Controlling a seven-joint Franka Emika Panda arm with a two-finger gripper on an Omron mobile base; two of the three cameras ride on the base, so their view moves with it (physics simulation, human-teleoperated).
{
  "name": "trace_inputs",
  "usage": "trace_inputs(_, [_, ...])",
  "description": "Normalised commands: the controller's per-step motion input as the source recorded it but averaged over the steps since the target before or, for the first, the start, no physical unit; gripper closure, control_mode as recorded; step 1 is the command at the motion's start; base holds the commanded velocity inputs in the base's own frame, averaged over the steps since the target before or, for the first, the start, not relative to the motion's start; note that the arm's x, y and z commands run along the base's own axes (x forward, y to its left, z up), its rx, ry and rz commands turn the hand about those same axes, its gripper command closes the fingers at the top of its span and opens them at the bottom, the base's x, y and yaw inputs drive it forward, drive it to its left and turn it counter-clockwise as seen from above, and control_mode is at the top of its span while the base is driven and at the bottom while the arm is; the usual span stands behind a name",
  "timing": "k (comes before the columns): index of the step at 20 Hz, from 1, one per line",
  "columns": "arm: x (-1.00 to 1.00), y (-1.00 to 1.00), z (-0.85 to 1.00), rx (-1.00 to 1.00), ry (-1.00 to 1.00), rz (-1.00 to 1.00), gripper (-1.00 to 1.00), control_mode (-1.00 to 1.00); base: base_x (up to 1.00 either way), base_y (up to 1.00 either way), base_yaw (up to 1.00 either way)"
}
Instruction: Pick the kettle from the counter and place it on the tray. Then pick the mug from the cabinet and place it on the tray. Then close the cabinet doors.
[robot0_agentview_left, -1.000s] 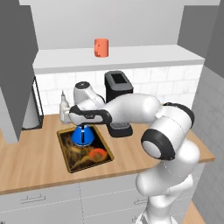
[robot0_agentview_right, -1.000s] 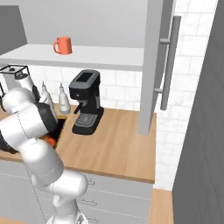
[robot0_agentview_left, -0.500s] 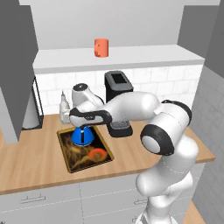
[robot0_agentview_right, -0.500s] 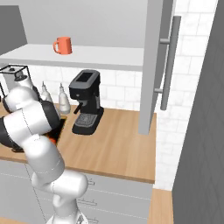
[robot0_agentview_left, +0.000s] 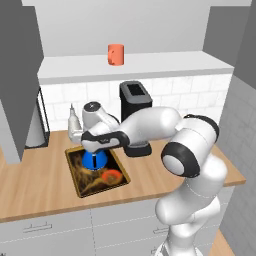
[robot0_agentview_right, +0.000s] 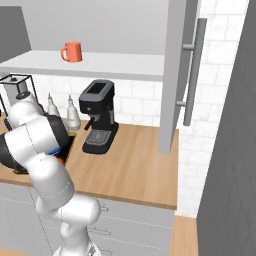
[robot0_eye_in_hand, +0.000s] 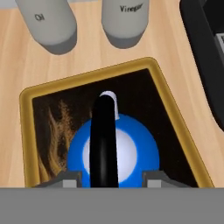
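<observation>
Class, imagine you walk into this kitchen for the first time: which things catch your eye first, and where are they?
The white arm bends low over the counter, its gripper right above the blue kettle standing on the gold-rimmed tray. Up on the cabinet's white shelf sits a lone orange-red mug, and a black coffee machine stands against the tiled wall.

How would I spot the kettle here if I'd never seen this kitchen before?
Start at the long light-wood counter and find the dark gold-rimmed tray to the left of the black coffee machine. The small bright-blue cone-shaped kettle stands on the tray's far end, under the robot's hand. Unlike the two white bottles behind the tray, it is blue with a thin black arched handle.
</observation>
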Motion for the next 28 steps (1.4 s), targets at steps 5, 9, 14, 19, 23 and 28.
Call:
trace_inputs(5, [-0.24,-0.04,0.09,0.01,-0.02,0.00,-1.00,-1.00,0.00,0.00,0.00])
trace_inputs(9, [-0.72,-0.05,0.94,0.02,-0.07,0.00,-1.00,-1.00,0.00,0.00,0.00])
trace_inputs(14, [-0.97,-0.42,0.95,0.03,-0.04,-0.02,-1.00,-1.00,0.00,0.00,0.00])
trace_inputs(19, [-0.10,-0.36,0.11,0.11,0.00,0.01,-1.00,-1.00,0.00,0.00,0.00])
trace_inputs(23, [-0.34,-0.42,1.00,0.01,0.00,0.00,-1.00,-1.00,0.00,0.00,0.00])
trace_inputs(28, [-0.13,-0.13,1.00,-0.01,-0.03,0.00,-1.00,-1.00,0.00,0.00,0.00])
